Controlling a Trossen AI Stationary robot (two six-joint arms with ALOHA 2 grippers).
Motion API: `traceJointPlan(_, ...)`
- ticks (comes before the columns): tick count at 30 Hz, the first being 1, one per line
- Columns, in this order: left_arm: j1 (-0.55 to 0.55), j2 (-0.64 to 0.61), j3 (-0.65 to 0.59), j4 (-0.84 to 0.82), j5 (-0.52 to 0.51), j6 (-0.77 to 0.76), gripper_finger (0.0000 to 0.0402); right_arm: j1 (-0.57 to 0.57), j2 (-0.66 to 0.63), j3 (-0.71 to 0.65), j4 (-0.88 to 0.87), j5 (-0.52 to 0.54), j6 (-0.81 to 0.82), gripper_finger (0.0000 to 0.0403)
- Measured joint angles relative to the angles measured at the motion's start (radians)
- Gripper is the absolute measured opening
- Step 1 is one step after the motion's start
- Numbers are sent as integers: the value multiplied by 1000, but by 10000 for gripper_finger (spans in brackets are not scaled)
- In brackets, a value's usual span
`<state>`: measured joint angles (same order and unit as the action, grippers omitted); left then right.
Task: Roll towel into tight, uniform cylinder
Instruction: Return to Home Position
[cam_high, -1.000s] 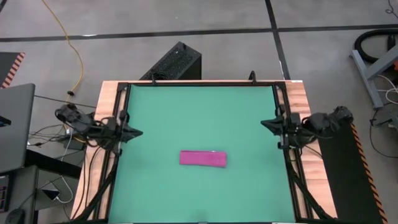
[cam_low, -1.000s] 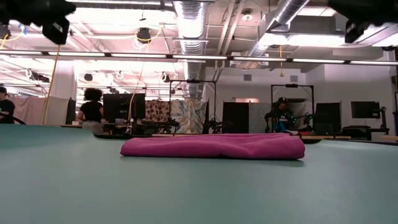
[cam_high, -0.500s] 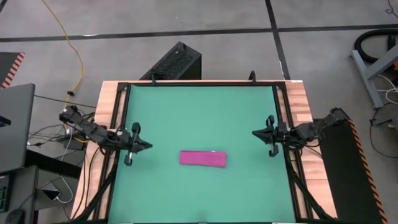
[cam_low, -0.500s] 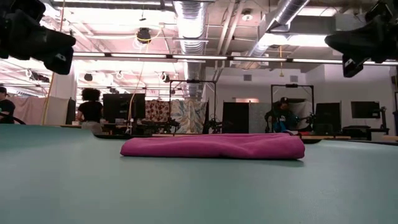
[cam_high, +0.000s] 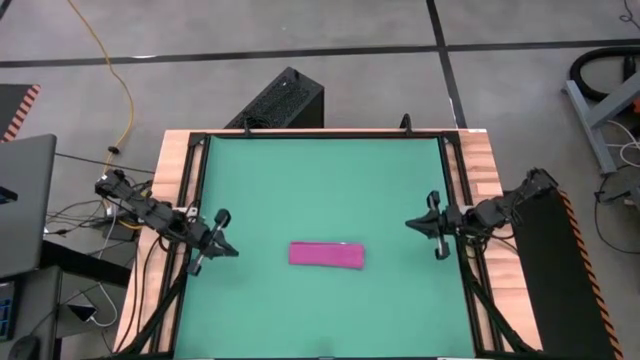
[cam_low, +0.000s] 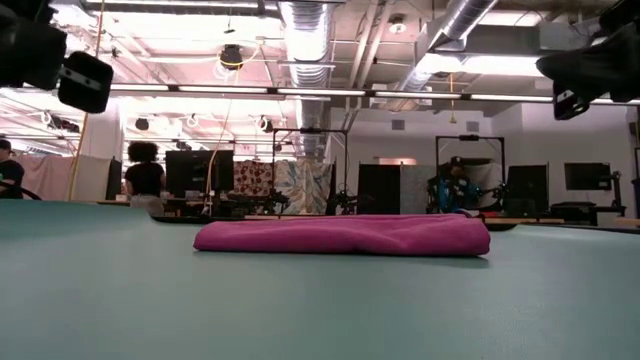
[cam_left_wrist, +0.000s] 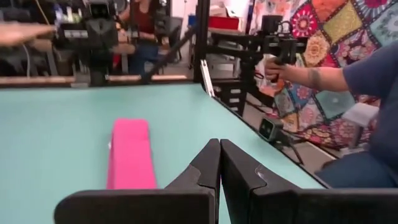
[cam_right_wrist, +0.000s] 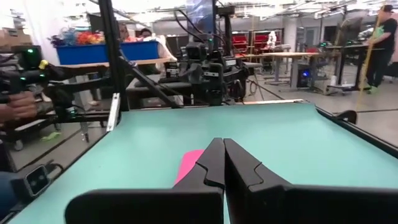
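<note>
Overhead, level, wrist views sharing towel (cam_high: 326, 254)

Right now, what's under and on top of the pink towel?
Under the towel: the green mat. On top: nothing; left gripper and right gripper hang off to its sides. The mat beneath it and the roll's inside are covered.

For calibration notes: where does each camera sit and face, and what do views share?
High view: overhead, straight down on the green mat; left gripper, right gripper at its sides.
Low view: mat level, across the towel into the room; arms at top corners.
Left wrist view: on that arm, past its shut gripper toward the towel.
Right wrist view: same, facing opposite.
All share the towel.
</note>
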<state>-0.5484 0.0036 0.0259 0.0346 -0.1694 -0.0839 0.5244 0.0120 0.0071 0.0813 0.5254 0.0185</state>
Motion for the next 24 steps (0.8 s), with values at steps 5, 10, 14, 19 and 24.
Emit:
traceJointPlan(5,0,0,0,-29,-3,-3,0,3,0,0,-2,1,-1,27)
traceJointPlan(10,1,0,0,-20,-78,43,0,4,0,-1,1,0,-1,40)
traceJointPlan(14,0,0,0,-46,113,84,0,4,0,-1,4,0,-1,41)
traceJointPlan(19,-1,0,0,-36,282,45,0,4,0,-1,5,0,-1,42)
traceJointPlan(24,-1,0,0,-37,271,33,0,4,0,-1,5,0,-1,42)
